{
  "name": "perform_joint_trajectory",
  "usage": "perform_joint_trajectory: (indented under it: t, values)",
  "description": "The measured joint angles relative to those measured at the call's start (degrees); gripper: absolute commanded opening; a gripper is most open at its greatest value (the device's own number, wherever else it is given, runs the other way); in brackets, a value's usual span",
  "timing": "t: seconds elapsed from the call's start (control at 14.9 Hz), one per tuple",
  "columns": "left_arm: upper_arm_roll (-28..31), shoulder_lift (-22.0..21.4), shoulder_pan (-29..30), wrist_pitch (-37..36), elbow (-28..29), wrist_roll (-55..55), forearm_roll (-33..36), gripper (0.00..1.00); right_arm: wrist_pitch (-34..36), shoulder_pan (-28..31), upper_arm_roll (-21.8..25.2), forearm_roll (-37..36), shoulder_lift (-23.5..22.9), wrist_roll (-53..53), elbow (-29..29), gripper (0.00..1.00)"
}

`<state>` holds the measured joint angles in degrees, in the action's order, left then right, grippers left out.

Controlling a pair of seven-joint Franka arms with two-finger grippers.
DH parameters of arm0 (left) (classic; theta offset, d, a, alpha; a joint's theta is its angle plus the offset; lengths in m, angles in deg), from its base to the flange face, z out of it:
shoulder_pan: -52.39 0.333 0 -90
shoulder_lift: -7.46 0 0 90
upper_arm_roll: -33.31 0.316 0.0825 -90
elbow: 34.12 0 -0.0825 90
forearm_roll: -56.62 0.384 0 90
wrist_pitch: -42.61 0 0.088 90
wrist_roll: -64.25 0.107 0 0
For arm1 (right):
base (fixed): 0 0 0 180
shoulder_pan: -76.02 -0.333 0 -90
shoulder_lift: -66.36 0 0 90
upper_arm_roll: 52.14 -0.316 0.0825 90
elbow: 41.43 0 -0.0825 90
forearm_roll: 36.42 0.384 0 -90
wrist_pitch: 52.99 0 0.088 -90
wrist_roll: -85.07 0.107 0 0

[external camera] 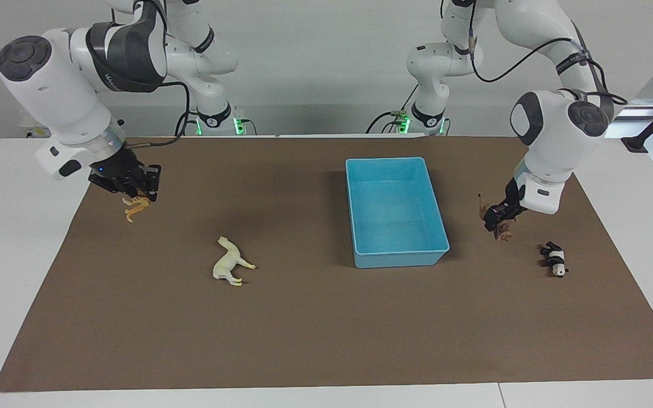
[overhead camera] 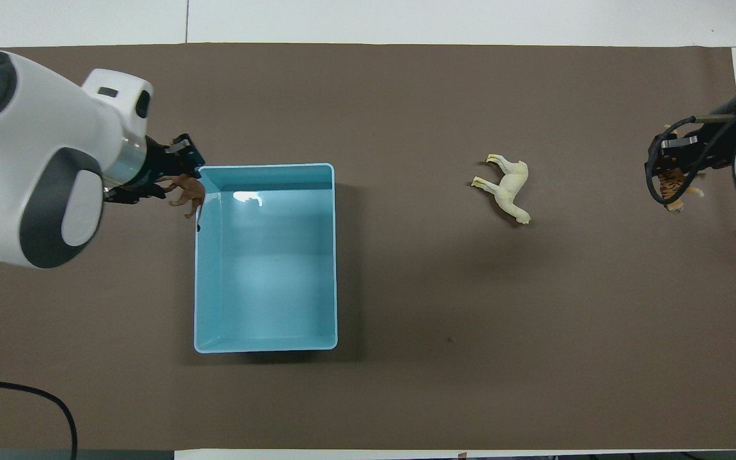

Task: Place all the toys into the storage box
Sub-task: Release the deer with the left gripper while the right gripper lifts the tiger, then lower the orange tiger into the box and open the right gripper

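Note:
The light blue storage box (external camera: 400, 258) (overhead camera: 266, 167) stands on the brown mat with nothing in it. My left gripper (external camera: 499, 224) (overhead camera: 173, 185) is shut on the brown lion (external camera: 503, 233) (overhead camera: 188, 191), over the mat between the box and the panda (external camera: 553, 259). The panda lies toward the left arm's end and is hidden under the arm in the overhead view. My right gripper (external camera: 139, 198) (overhead camera: 671, 179) is shut on the orange tiger (external camera: 135, 209) (overhead camera: 671, 186), over the mat at the right arm's end. The cream-white horse (external camera: 230, 263) (overhead camera: 505, 188) lies on its side between the box and the tiger.
The brown mat (external camera: 326, 328) (overhead camera: 470, 319) covers most of the white table. A black cable (overhead camera: 55, 409) loops in at the overhead view's bottom corner by the left arm.

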<state>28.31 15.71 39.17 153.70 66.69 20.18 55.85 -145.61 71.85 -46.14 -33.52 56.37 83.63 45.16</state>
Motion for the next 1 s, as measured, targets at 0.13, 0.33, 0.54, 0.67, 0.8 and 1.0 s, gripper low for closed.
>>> perform_joint_trajectory:
  t: [0.13,0.33,0.54,0.67,0.8,1.0]
  values:
    - [-0.1,0.1,-4.0,0.1,0.2,-5.0,0.0,1.00,0.0,0.0,0.0,0.0,0.0,1.1,0.0,0.00]
    - [0.1,0.1,-5.3,0.1,0.5,-7.1,0.0,1.00,0.0,-0.3,-0.2,0.0,0.0,2.2,0.0,0.00]
    - [1.3,0.1,-3.8,0.1,0.5,-3.8,0.1,1.00,0.0,-0.9,-0.3,0.0,0.1,3.9,0.0,0.00]
    - [1.7,0.1,-0.3,0.1,0.5,4.3,0.3,1.00,0.0,-2.2,-0.3,0.1,0.1,7.0,0.0,0.00]
    - [1.9,0.1,5.2,0.1,0.6,15.8,1.1,1.00,0.0,-5.7,-0.5,0.3,0.1,14.2,-0.1,0.00]
    - [2.1,0.1,14.6,1.0,0.8,35.8,1.5,1.00,-1.6,-17.2,-0.9,0.3,0.1,32.8,-0.4,0.00]
